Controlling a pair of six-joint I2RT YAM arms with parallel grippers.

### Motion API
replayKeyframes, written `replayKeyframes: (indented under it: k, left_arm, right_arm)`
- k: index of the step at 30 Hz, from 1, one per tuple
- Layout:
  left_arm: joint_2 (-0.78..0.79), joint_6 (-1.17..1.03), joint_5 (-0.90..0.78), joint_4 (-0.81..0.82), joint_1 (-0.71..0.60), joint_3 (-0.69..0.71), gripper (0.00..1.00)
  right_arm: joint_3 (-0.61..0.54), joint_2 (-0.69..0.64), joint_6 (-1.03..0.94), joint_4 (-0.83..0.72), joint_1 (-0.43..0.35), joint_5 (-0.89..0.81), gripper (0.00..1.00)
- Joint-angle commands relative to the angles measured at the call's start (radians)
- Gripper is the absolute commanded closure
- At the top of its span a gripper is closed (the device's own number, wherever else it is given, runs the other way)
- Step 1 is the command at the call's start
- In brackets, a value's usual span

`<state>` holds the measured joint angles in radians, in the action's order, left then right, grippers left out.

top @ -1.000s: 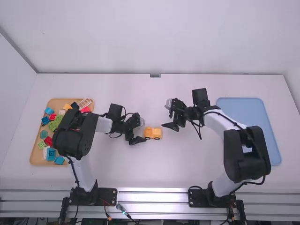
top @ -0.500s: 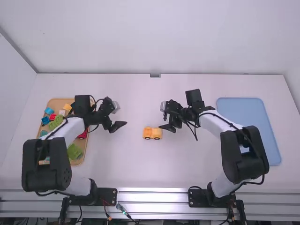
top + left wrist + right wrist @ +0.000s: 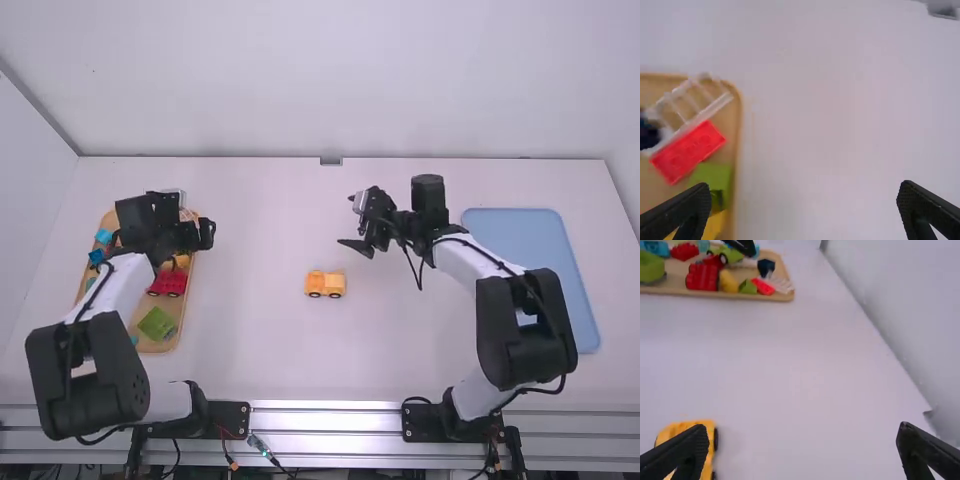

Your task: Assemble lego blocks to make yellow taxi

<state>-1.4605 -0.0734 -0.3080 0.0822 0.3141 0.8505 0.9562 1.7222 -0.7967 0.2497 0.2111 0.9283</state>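
A yellow wheeled car base stands alone on the middle of the table; the right wrist view shows the same yellow base partly behind a finger. My left gripper is over the right edge of the wooden tray of bricks; in its wrist view the left gripper is open and holds nothing. My right gripper hangs above and right of the yellow base, and in its wrist view the right gripper is spread open with nothing between the fingers.
The wooden tray at the left holds a red wheeled base, a green piece and several other bricks. A light blue tray lies at the right.
My left gripper has moved from beside the yellow base leftward to the wooden tray. The right gripper has shifted slightly; the yellow base has stayed in place.
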Motion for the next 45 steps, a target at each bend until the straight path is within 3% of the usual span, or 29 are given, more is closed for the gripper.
replayKeyframes:
  k: [1,5,10,15,22,24,32,35,38,45]
  left_arm:
    - [-0.011,-0.007,0.101,-0.005,-0.003,0.054,0.01]
    - [-0.011,-0.166,0.082,-0.048,-0.006,0.05,0.01]
    - [-0.011,0.132,0.275,-0.05,0.008,0.074,0.01]
    - [-0.033,0.137,0.37,0.074,0.009,0.181,0.01]
    - [-0.225,0.202,0.406,0.406,0.027,0.53,0.01]
    - [-0.359,0.275,0.49,0.566,0.042,0.715,0.01]
    - [-0.687,0.468,0.553,0.857,0.096,1.082,0.01]
    - [-0.748,0.592,0.541,0.859,0.122,1.11,0.01]
    - [-0.761,0.767,0.412,0.852,0.138,1.098,0.01]
    - [-0.761,0.651,0.368,0.779,0.142,1.04,0.01]
  right_arm:
    - [0.013,-0.004,0.136,0.033,0.012,0.011,0.01]
    - [0.013,-0.004,0.172,0.062,0.033,-0.066,0.01]
    - [0.013,-0.004,0.172,0.072,0.054,-0.151,0.01]
    - [0.013,-0.004,0.172,0.095,0.058,-0.167,0.01]
    - [0.013,-0.003,0.176,0.079,0.057,-0.167,0.01]
    - [0.013,-0.003,0.227,0.081,0.057,-0.169,0.01]
    - [0.013,-0.003,0.255,0.08,0.058,-0.167,0.01]
    - [0.013,-0.003,0.268,0.074,0.058,-0.167,0.01]
    - [0.013,-0.003,0.288,0.063,0.057,-0.17,0.01]
    - [0.013,-0.003,0.285,0.057,0.057,-0.168,0.01]
